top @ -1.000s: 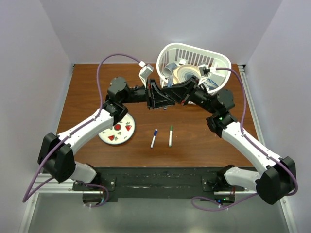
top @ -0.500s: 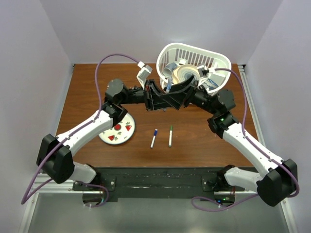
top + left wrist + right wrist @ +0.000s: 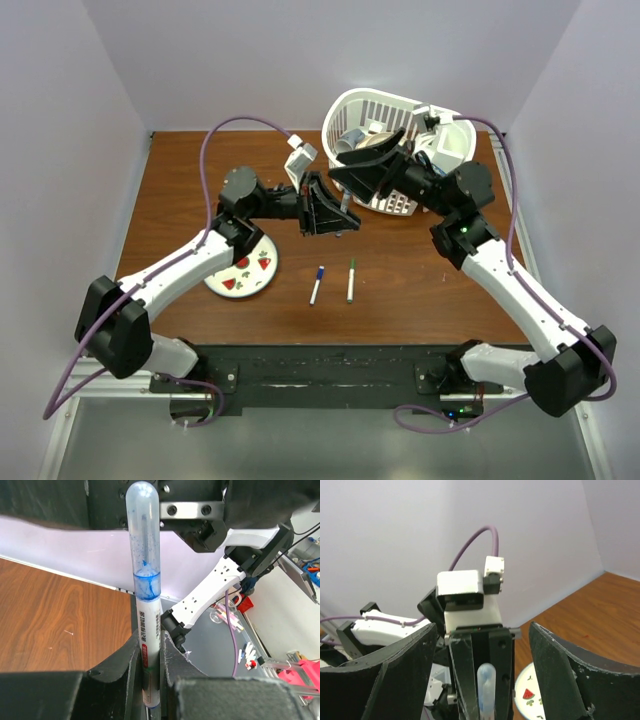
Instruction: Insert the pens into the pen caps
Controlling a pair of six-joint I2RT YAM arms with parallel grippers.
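Pen (image 3: pixel 149 645), upright in wrist view, cap (image 3: pixel 144 535) uppermost

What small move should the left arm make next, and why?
Probably lower the pen to the table, beside the two pens lying there. The cap looks seated on it, the left gripper grips its barrel, and the right gripper stands open, apart.

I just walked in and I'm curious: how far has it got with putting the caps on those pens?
Done, it seems: the pen in the left gripper wears a clear, blue-stained cap. In hand: that gripper is shut on it, while the right gripper stands open, holding nothing. Remaining: a blue-ended pen and a green-ended pen lie on the table; whether they are capped is too small to tell.
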